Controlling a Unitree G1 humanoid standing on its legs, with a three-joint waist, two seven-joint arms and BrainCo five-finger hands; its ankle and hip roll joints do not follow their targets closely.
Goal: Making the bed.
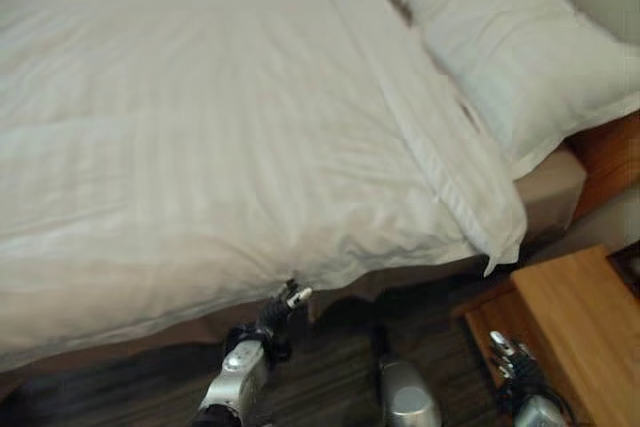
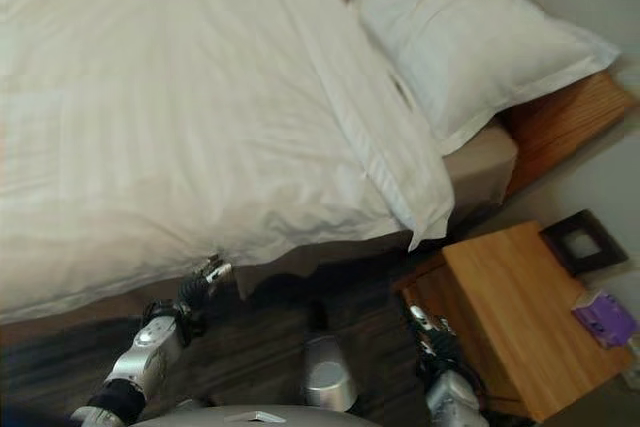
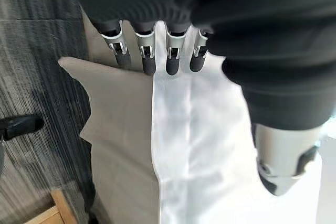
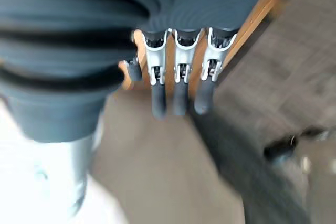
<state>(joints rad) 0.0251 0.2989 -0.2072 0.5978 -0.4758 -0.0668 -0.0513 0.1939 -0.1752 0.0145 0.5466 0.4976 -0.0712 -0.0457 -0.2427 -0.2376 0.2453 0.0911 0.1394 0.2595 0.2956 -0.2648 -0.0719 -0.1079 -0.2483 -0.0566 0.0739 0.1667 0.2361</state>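
left eye view: the white duvet (image 1: 200, 127) covers most of the bed, its long folded-back band running along the pillow (image 1: 510, 47) side and ending in a loose corner that hangs off the mattress edge toward the wooden nightstand (image 1: 575, 327). the left hand (image 1: 283, 305) sits right under the duvet's near hem, fingers loose and pointing up at it, nothing gripped. so the hem lies just above and ahead of that hand, running crosswise to it.

right eye view: same layout. the right hand (image 2: 432, 332) is low beside the nightstand, well away from the duvet, with the hanging corner up and to its left. left hand is clearly the nearer one to the hem.

left wrist view: fingers (image 3: 147, 56) straight and relaxed, tips at or nearly at the duvet's edge where it drapes over the tan mattress side (image 3: 121, 129). can't tell if they actually touch.

right wrist view: right hand's fingers (image 4: 178, 87) hang straight and loose, empty, with the nightstand edge behind them.

i'd guess the left hand takes the hem next.
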